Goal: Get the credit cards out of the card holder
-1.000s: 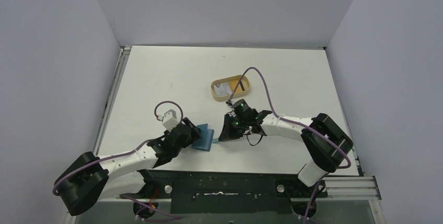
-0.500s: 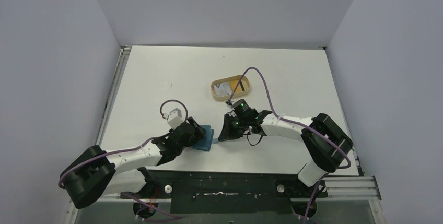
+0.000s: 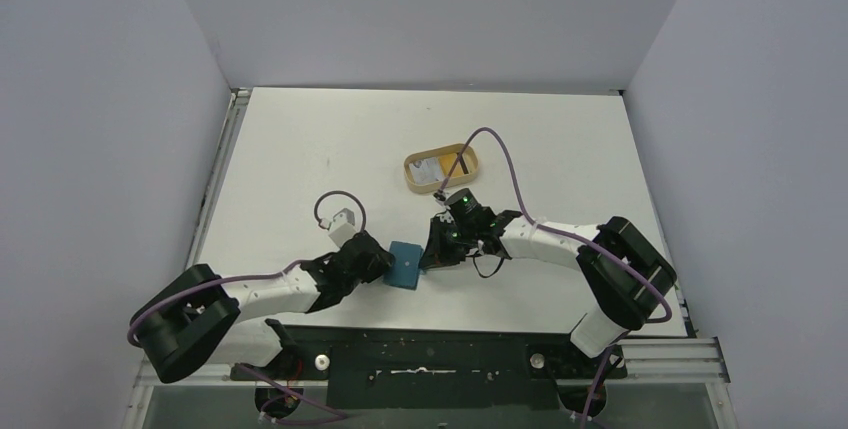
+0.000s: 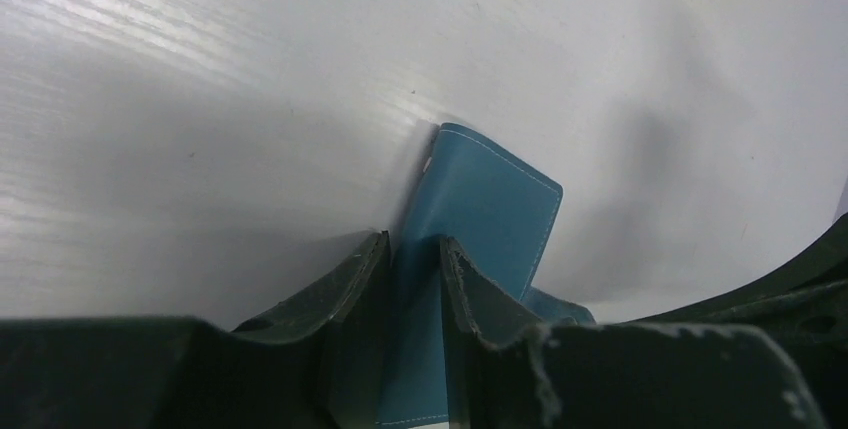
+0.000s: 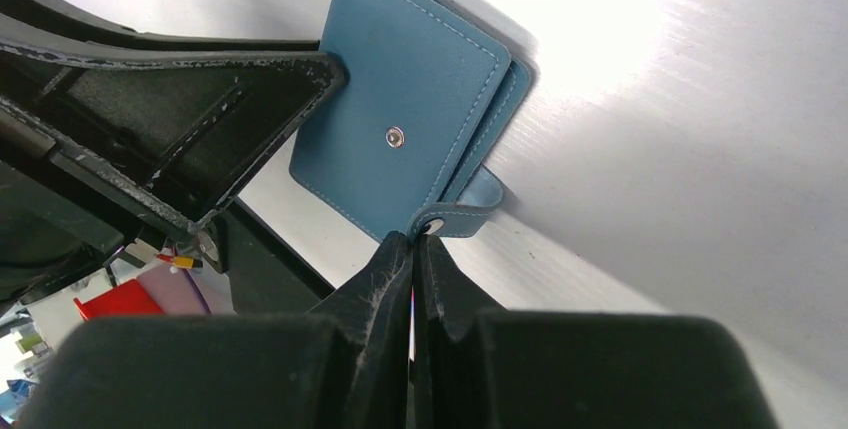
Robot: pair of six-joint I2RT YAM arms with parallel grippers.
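Now card holder folded, left claw clamped

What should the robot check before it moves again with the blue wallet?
1. Hold of the left gripper on the card holder: ok, it clamps both sides.
2. The right gripper at the snap tab: ok, shut with its tips against it; whether it pinches it, cannot tell.
3. Snap undone: ok, the tab is off the stud.
4. Card holder open: not ok, folded shut.
5. Cards hidden inside: cannot tell; a whitish card and a gold-tan card lie in the oval tray.
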